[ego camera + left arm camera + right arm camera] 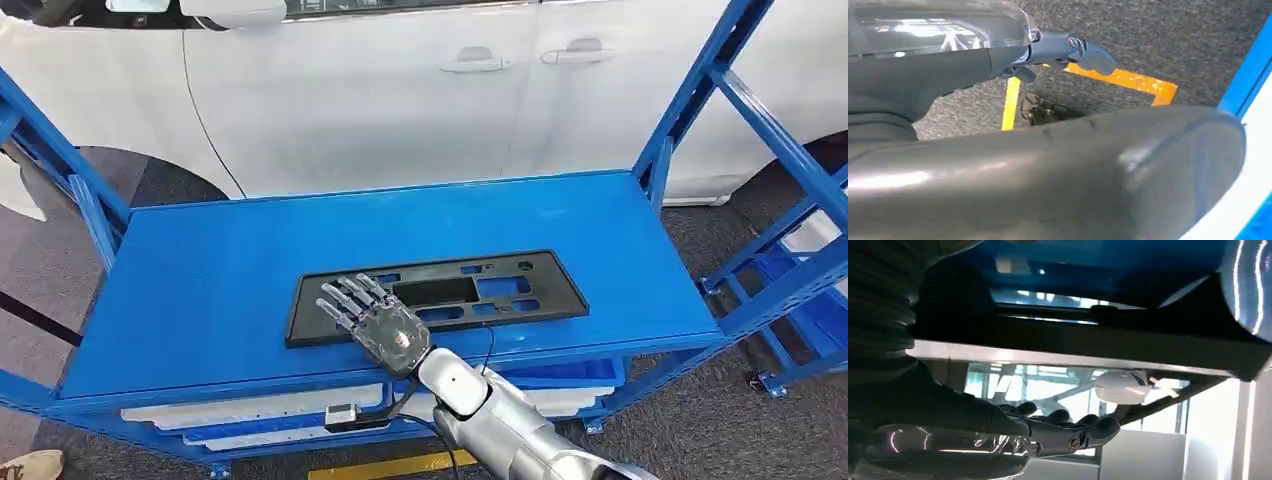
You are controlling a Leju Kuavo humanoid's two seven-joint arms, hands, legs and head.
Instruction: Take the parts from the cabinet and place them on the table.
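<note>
— What's over on the left?

— A blue metal rack [100, 215] with slanted struts, and the wide blue counter [230, 270] of its top level running across. Behind it stands a white car [400, 90]. At the bottom-left corner of the head view, a light shoe [30, 465] sits on the grey carpet.

— And the left robot hand?

— In the left wrist view the left robot hand [1068, 50] hangs over grey carpet with yellow floor tape [1120, 79]. One dark finger sticks out; whether the hand is spread or closed, I cannot tell.

— Where's the part?

— The flat black plastic panel with rectangular cut-outs [480, 290] lies near the front middle of the counter, long side along the edge.

— Is the right robot hand on it?

— The right robot hand [378, 322] is over the panel's left half, palm down, fingers spread and stretched forward. It grips nothing. Whether the fingertips touch the panel, I cannot tell.

— Anything lower down?

— White flat panels [250, 408] lie on the shelf beneath the counter. To the right, another blue rack [790, 270] leans into the picture.
</note>
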